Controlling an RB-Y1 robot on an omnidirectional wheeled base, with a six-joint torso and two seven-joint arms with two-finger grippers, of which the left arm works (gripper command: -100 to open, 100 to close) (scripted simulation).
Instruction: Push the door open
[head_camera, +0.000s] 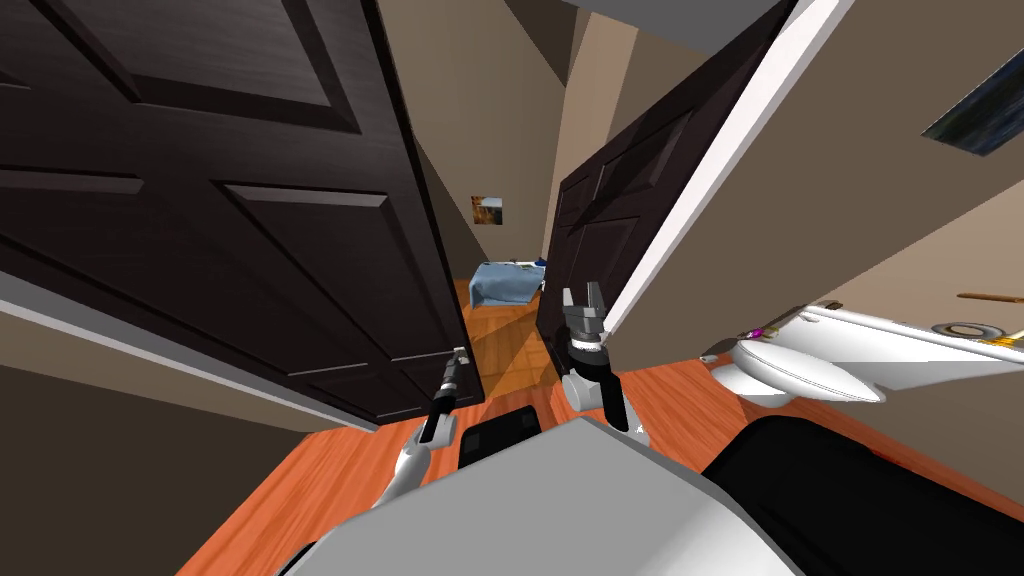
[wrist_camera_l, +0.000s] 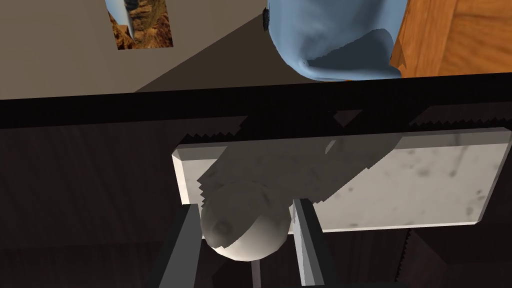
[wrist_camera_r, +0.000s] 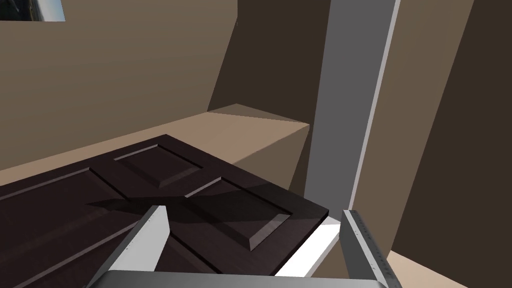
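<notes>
Head camera: steeply down, rolled, onto left door (head_camera: 220, 250) and right door (head_camera: 610, 220). Left wrist: tight on knob (wrist_camera_l: 245, 235) in left claw (wrist_camera_l: 245, 207); blue bed (wrist_camera_l: 340, 40) beyond, shared with head. Right wrist: close along right door past right claw (wrist_camera_r: 255, 220).

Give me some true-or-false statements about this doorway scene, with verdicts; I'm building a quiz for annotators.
1. The left hand has its fingers on either side of the round grey doorknob. True.
2. The right hand is shut. False: its fingers stand wide apart, in front of a dark panelled door.
3. A white toilet stands on the robot's right. True.
4. The bed seen between the doors has a red cover. False: the cover is blue.
</notes>
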